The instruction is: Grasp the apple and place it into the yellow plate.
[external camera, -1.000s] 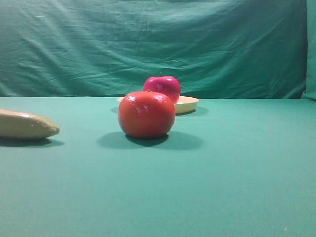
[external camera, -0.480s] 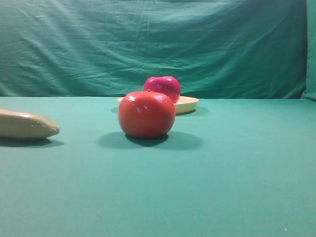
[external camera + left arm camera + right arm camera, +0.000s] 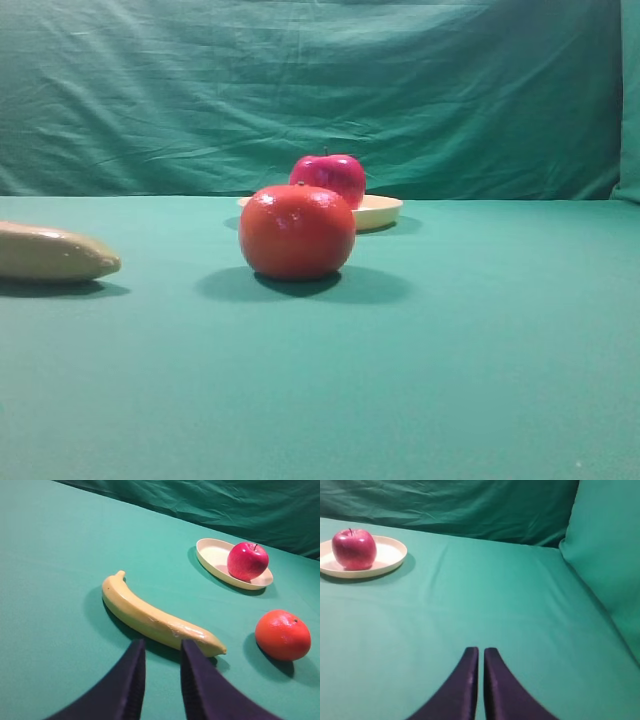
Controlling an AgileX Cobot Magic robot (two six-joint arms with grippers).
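Nothing has shifted over the last second: your apple (image 3: 354, 548) sits in the yellow plate (image 3: 390, 555), so the task looks done. Right fingers (image 3: 470, 680) are closed and empty; left fingers (image 3: 135, 680) stand slightly parted, empty.

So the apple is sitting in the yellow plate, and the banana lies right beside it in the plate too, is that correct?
Not quite. The apple does sit in the yellow plate, but the banana lies on the green cloth, well apart from the plate. The left wrist view shows the gap plainly.
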